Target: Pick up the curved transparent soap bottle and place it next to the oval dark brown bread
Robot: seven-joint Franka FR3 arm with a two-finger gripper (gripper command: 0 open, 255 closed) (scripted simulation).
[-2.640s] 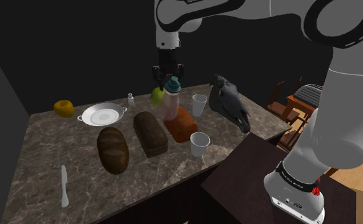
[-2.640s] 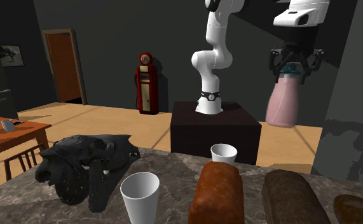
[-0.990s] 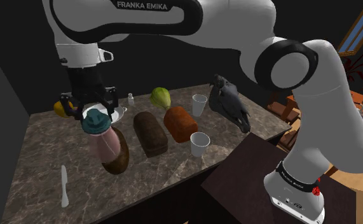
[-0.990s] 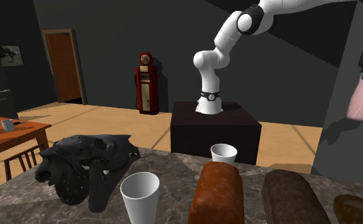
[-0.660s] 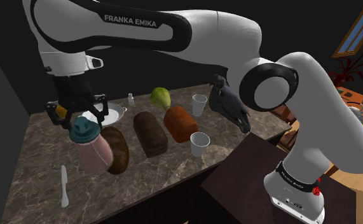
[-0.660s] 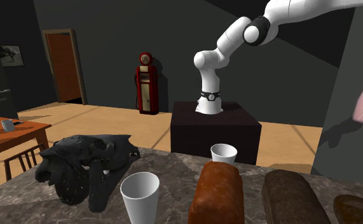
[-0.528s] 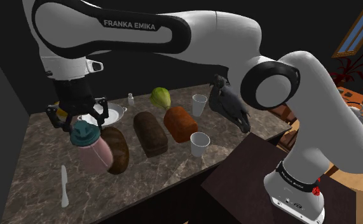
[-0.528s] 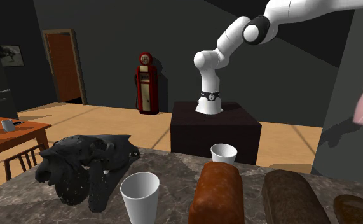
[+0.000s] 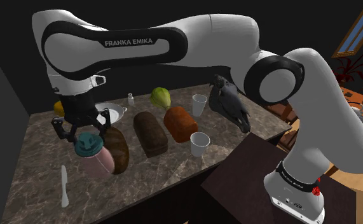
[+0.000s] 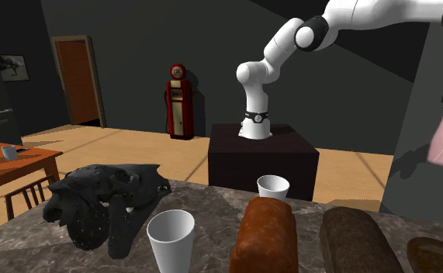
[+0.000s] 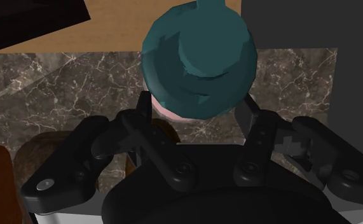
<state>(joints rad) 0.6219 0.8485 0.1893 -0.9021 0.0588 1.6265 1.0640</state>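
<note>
Over the tabletop (image 9: 37,159), toward its end at the shoulder view's left, you see the jaws closed on the soap bottle (image 9: 100,161), at the neck under its teal cap. The pink body hangs off the surface, just beside the oval dark brown bread (image 9: 119,148), between this loaf and the white knife (image 9: 64,186).
</note>
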